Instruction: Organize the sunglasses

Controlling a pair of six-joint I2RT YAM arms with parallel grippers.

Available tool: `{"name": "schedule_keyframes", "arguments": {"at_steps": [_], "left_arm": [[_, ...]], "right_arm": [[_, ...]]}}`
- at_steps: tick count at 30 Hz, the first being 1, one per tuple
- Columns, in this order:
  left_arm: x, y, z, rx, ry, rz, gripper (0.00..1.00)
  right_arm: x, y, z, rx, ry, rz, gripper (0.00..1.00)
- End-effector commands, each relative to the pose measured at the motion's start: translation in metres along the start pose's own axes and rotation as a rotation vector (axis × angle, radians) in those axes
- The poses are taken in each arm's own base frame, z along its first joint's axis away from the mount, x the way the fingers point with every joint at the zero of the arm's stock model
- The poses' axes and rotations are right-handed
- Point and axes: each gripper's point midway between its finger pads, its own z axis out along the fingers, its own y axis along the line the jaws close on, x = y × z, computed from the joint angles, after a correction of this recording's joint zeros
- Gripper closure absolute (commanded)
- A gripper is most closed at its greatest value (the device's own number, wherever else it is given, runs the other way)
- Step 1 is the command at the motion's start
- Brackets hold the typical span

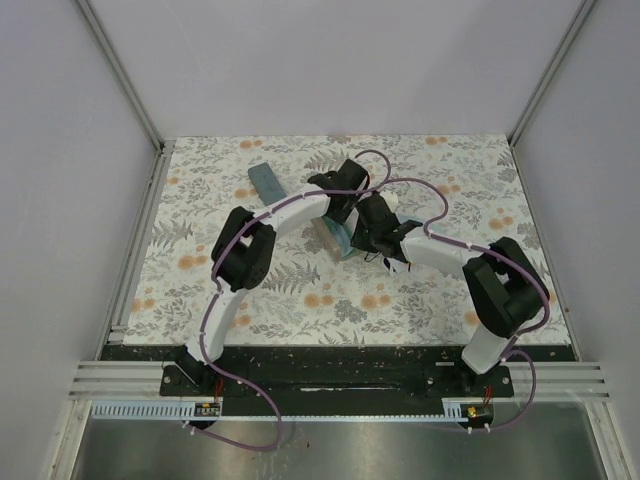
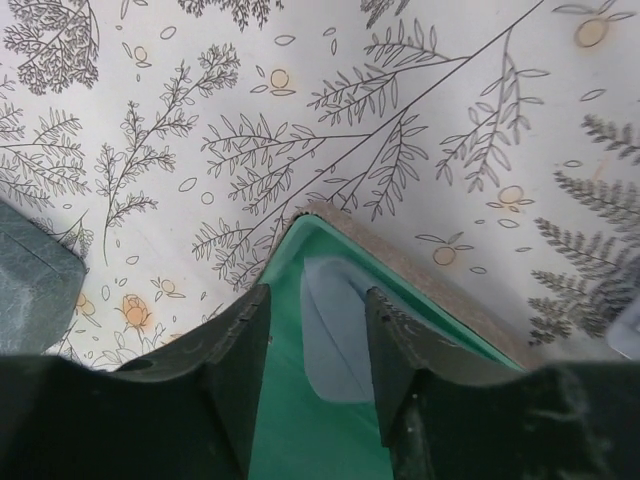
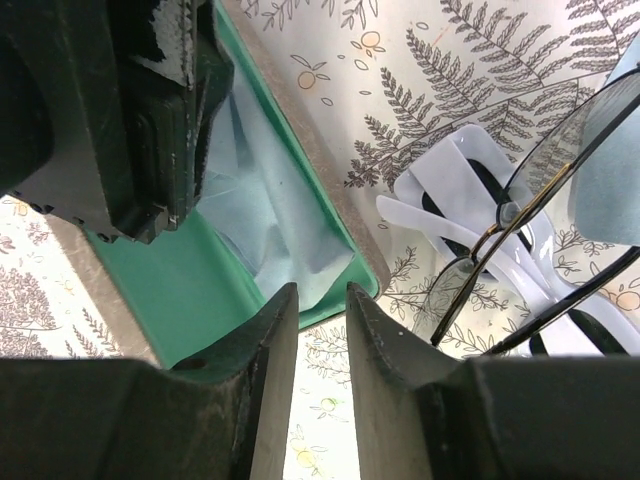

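Note:
The sunglasses (image 3: 565, 150), thin black frame and clear lenses, lie at the right of the right wrist view, across a white glasses frame (image 3: 455, 190). In the top view the right arm mostly hides them. An open tan case (image 3: 312, 140) with green lining holds a light blue cloth (image 3: 265, 215). My left gripper (image 2: 317, 292) is open just above the case's inside (image 2: 290, 410), with the cloth (image 2: 335, 340) lying between its fingers. My right gripper (image 3: 321, 288) is open with a narrow gap and empty, at the case's corner, left of the sunglasses. Both grippers meet at mid-table (image 1: 340, 205) (image 1: 372, 240).
A slate-blue case (image 1: 268, 182) lies on the floral table (image 1: 200, 200) left of the left gripper; its end shows in the left wrist view (image 2: 30, 285). A second light blue cloth (image 3: 612, 195) lies beyond the sunglasses. White walls and metal rails surround the table.

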Motion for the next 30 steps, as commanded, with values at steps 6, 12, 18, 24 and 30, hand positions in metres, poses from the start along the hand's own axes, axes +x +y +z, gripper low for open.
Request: {"name": "schedule_keyframes", "arguments": {"at_steps": [6, 12, 18, 24, 30], "left_arm": [[-0.063, 0.02, -0.092, 0.075, -0.176, -0.099, 0.43], [-0.071, 0.037, -0.147, 0.12, -0.238, -0.233, 0.38], [-0.044, 0.033, -0.183, 0.341, -0.253, -0.411, 0.19], [0.001, 0.043, -0.194, 0.449, -0.255, -0.562, 0.07], [0.047, 0.045, -0.181, 0.469, -0.237, -0.645, 0.07]], "right_arm": [[-0.041, 0.01, -0.008, -0.083, -0.011, -0.028, 0.65], [-0.031, 0.016, 0.014, -0.115, 0.104, -0.102, 0.59], [-0.02, 0.018, 0.044, -0.112, 0.198, -0.183, 0.65], [-0.006, 0.004, 0.057, -0.06, 0.237, -0.2, 0.74], [0.019, 0.009, 0.041, -0.121, 0.288, -0.136, 0.84]]}}
